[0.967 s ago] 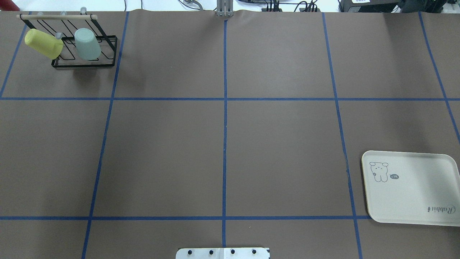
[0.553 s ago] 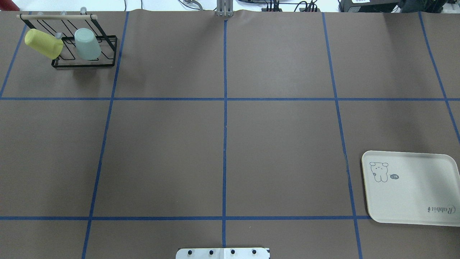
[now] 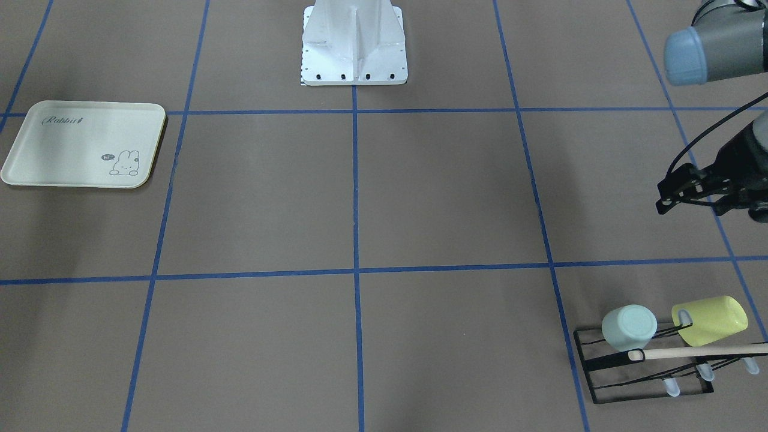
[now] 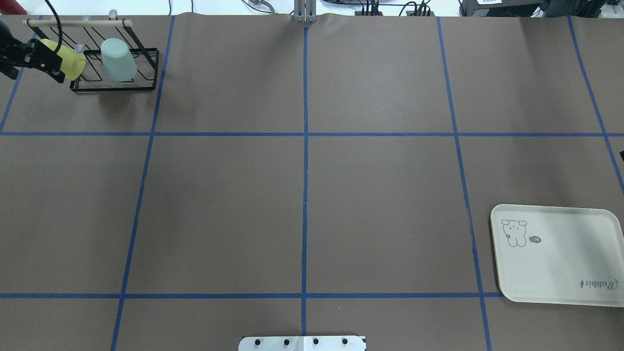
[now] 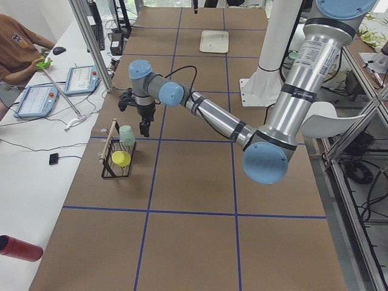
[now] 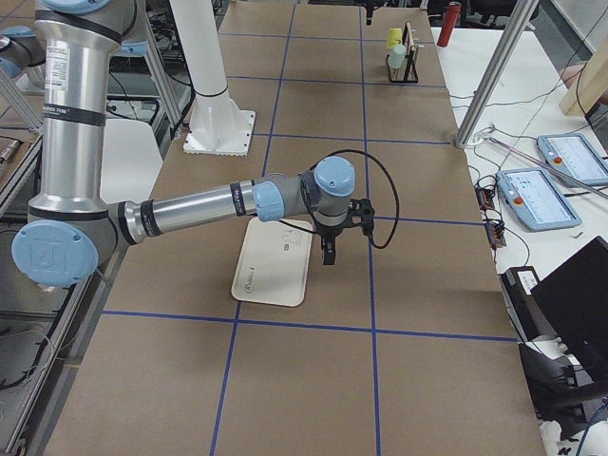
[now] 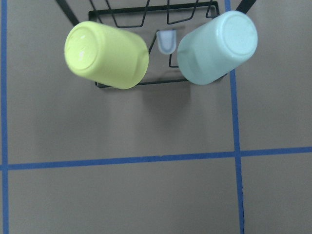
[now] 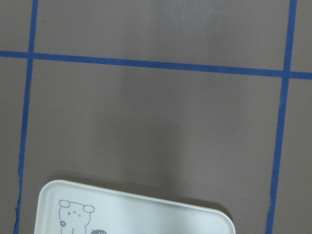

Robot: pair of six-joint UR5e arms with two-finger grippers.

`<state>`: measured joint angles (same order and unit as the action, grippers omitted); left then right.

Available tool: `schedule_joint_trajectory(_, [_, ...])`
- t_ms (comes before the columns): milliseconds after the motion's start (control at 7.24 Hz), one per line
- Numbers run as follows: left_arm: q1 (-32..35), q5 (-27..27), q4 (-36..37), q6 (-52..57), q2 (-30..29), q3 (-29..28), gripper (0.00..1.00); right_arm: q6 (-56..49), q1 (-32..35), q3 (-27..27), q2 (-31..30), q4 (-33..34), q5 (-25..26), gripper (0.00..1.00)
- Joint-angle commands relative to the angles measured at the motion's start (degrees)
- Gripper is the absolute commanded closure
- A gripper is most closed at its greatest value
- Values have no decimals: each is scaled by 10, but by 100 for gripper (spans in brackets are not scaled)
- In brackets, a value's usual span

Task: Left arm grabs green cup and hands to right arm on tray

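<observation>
change noted: in the overhead view the left gripper [image 4: 44, 61] is now seen at the left edge, over the black wire rack [image 4: 114, 88]. a moment ago no arm was in that view. cups, rack and tray are unmoved.

green cup [image 4: 118, 59]: hung mouth-down and tilted on a rack peg, untouched, base toward the camera. the yellow-green cup [image 4: 74, 66] is hung on the next peg, and it is this one that is partly covered by the gripper in the overhead view. in the left wrist view both cups are seen at the top of frame, green to the right.

left gripper: fingers read as spread apart, nothing held. right gripper [image 6: 329, 251]: hung just beside the tray [image 4: 555, 263], well apart from the rack. its fingers are apart.

judgement: approach begun, grasp not yet made. a shift toward the green cup is judged to be needed before descent. the risk is that the yellow-green cup is taken or knocked instead. hand-over and placing on the tray are not yet done.
</observation>
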<state>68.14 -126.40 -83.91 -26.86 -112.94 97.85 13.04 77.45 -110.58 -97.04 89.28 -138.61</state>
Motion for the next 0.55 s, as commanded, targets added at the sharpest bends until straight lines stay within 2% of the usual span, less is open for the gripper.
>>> schedule_joint_trajectory(0, [-42, 63, -5, -2, -58, -63, 0, 1, -2, 1, 2, -2, -4, 0])
schedule_joint_trajectory(276, [-49, 82, -4, -2, -125, -142, 0, 1, -8, 8, 4, -3, -3, 0])
schedule_joint_trajectory(414, [-64, 121, -6, 1, -144, -171, 1, 0, -9, 8, 4, -3, -3, 0])
